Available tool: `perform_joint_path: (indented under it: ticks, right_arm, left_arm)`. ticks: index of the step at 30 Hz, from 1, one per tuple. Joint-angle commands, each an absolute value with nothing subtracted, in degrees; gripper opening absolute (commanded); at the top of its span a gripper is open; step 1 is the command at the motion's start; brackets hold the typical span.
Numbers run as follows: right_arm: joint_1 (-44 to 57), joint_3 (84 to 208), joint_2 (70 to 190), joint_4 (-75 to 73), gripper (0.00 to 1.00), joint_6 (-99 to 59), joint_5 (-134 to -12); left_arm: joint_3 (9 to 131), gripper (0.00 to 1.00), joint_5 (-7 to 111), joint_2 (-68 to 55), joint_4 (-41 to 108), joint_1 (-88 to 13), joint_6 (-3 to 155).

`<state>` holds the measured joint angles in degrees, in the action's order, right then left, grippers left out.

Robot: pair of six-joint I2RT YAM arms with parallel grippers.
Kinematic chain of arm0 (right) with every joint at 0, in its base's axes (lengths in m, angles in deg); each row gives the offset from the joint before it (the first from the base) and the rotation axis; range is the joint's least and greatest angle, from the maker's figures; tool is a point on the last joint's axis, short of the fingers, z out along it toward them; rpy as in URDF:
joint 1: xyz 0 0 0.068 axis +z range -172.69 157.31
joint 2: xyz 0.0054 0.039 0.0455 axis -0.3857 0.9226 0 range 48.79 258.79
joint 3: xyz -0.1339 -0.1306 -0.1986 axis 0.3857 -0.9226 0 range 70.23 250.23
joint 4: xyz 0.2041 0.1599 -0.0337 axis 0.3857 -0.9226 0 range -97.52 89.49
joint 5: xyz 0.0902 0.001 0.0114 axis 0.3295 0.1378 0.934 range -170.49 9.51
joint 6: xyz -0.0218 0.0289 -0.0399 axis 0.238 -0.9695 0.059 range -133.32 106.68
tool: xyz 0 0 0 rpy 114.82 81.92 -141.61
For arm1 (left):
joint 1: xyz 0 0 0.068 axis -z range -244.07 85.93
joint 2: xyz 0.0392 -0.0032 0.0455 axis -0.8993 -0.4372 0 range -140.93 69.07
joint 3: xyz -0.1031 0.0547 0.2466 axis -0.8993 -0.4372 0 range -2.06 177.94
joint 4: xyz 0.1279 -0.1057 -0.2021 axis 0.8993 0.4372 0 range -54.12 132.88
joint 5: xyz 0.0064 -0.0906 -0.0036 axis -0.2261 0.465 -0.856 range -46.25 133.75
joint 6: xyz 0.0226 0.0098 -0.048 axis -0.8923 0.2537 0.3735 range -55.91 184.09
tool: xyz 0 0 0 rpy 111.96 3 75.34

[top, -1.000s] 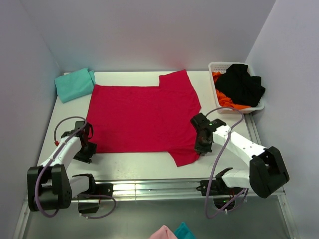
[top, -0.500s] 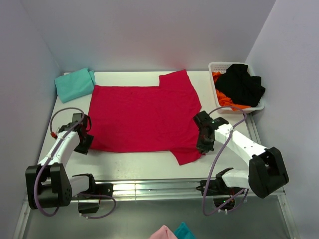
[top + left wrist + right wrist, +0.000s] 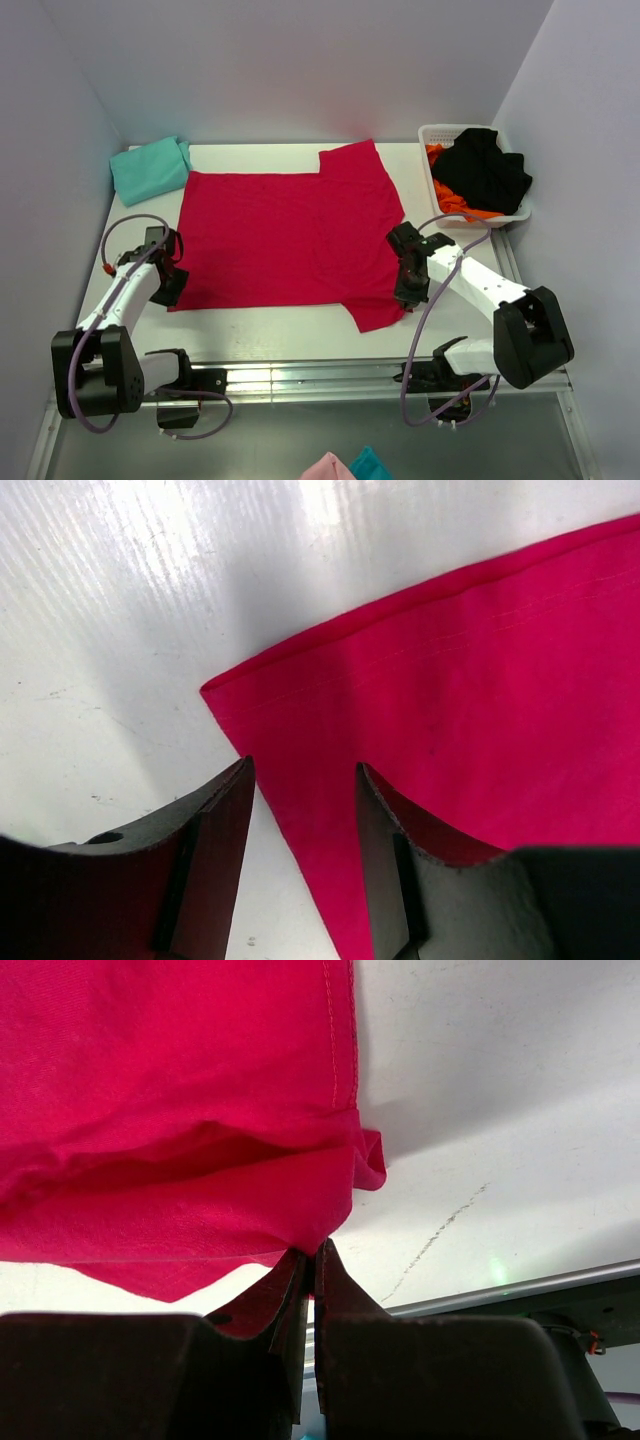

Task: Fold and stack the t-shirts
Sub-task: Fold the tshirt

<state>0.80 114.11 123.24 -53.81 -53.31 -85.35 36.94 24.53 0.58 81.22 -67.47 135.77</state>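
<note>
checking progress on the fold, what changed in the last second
The left claw slid slightly away from its base along the left edge of the crimson-red cloth t-shirt, jaws open astride it. The right claw stayed shut on the near sleeve; the folded teal t-shirt and white basket did not move.

Gripper [image 3: 305, 772] astride red t-shirt [image 3: 480, 680] edge
</note>
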Motion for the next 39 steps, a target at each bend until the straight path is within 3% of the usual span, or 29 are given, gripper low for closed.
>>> perform_joint_path:
  ticks: [1, 17, 31, 39]
  right_arm:
    - [0.1, 116.0, 123.1, -54.7, 0.04, -52.7, -86.4]
    - [-0.7, 115.8, 123.8, -54.2, 0.03, -52.0, -85.2]
    - [-1.1, 116.8, 122.5, -56.1, 0.00, -52.3, -85.5]
    - [-1.0, 120.9, 114.1, -64.6, 0.00, -55.6, -84.9]
  left_arm:
    - [34.9, 0.50, 25.6, 0.0, 79.8, -67.7, 137.0]
    - [29.9, 0.47, 25.0, -5.2, 75.4, -68.6, 137.4]
    - [30.1, 0.03, 27.7, -3.7, 72.6, -70.8, 132.7]
    - [35.4, 0.00, 32.3, 6.9, 83.0, -70.8, 130.5]
